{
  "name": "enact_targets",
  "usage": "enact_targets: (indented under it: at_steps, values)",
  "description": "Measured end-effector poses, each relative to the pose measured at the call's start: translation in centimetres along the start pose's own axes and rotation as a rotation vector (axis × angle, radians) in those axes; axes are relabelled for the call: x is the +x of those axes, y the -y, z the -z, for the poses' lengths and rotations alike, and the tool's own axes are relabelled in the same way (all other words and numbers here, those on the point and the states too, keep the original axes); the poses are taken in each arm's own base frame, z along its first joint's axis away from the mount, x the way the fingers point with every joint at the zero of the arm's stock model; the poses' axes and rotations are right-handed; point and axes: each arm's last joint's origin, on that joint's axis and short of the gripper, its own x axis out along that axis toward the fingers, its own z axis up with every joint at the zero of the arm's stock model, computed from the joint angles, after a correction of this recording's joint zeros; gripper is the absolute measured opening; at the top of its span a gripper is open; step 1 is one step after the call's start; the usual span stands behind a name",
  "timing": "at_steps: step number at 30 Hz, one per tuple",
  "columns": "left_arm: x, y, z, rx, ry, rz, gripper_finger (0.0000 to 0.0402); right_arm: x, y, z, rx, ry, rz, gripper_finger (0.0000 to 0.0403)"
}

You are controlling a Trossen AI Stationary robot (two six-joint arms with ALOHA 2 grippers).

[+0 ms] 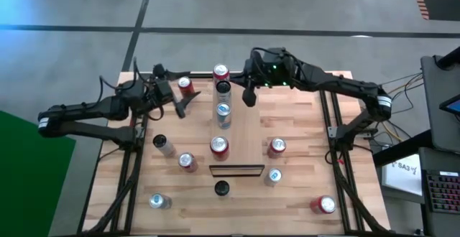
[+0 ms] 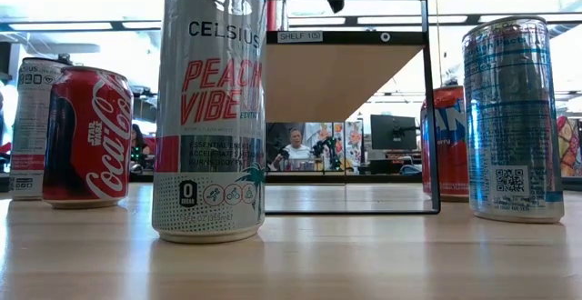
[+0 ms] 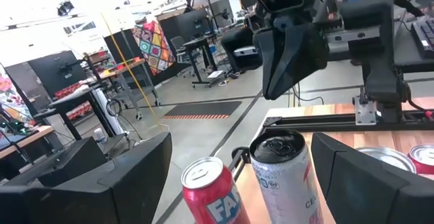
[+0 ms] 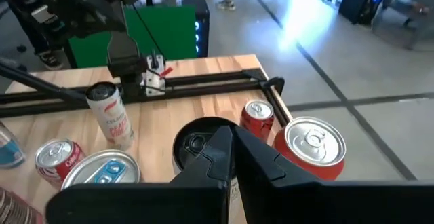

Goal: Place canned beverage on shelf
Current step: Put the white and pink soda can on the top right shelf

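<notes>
The shelf (image 1: 241,126) is a long light board down the table's middle, raised on a thin black frame (image 2: 429,109). In a row on it stand a red can (image 1: 221,72), a tall dark-topped can (image 1: 223,87), a silver can (image 1: 223,113) and another red can (image 1: 219,146). My right gripper (image 1: 249,97) hangs shut and empty above the shelf's far part, just right of the dark-topped can (image 4: 200,142). My left gripper (image 1: 184,106) stands open left of the shelf, pointing level at it. In its wrist view a red can (image 3: 210,190) and a tall white can (image 3: 281,176) stand ahead of the open fingers (image 3: 243,142).
Loose cans stand on the planked tabletop: a red one (image 1: 185,85) just beyond my left gripper, a dark-topped one (image 1: 159,142), red ones (image 1: 187,161) (image 1: 277,146) (image 1: 325,205), silver ones (image 1: 159,202) (image 1: 273,176) and a pale, dark-topped one (image 1: 221,188) before the shelf's near end.
</notes>
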Motion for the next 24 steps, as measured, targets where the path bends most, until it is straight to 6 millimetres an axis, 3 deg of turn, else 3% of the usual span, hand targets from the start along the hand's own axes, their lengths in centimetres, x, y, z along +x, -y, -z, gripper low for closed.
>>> enact_targets:
  at_steps: [13,24]
  values:
    - [-1.3,-0.3,0.8,0.001,0.021,-0.008,0.0322,0.6,0.2,1.6,0.032,-0.203,0.068,0.0009]
    - [-1.4,-0.4,0.7,-0.007,0.043,-0.015,0.0322,2.0,0.3,2.6,0.035,-0.246,0.060,0.0009]
